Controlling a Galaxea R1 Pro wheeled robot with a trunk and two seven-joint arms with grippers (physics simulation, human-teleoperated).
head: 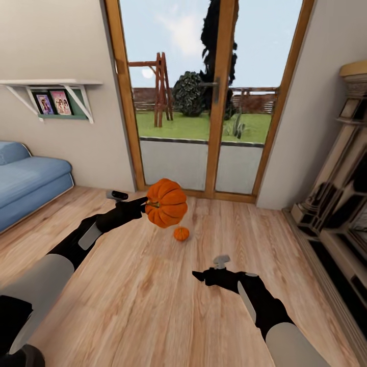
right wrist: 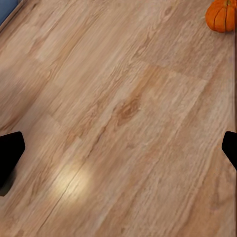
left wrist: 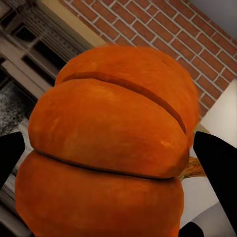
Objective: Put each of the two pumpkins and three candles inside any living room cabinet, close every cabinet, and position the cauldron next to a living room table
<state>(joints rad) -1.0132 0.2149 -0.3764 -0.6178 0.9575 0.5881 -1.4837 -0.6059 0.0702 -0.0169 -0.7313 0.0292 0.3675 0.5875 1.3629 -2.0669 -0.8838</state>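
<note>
Your left gripper (head: 148, 206) is clamped on a bright-orange ribbed pumpkin (head: 166, 202), held up in the air over the pale wooden plank floor (head: 142, 300) (from the left wrist its black fingers (left wrist: 216, 168) press both flanks of that fruit (left wrist: 111, 153)). Just past it, a second small orange pumpkin (head: 181, 233) sits on the boards, toward the glass patio door (head: 204, 97). Your right gripper (head: 200, 276) hovers low with its jaws spread wide, holding nothing; its camera catches that same floor pumpkin (right wrist: 223, 15).
</note>
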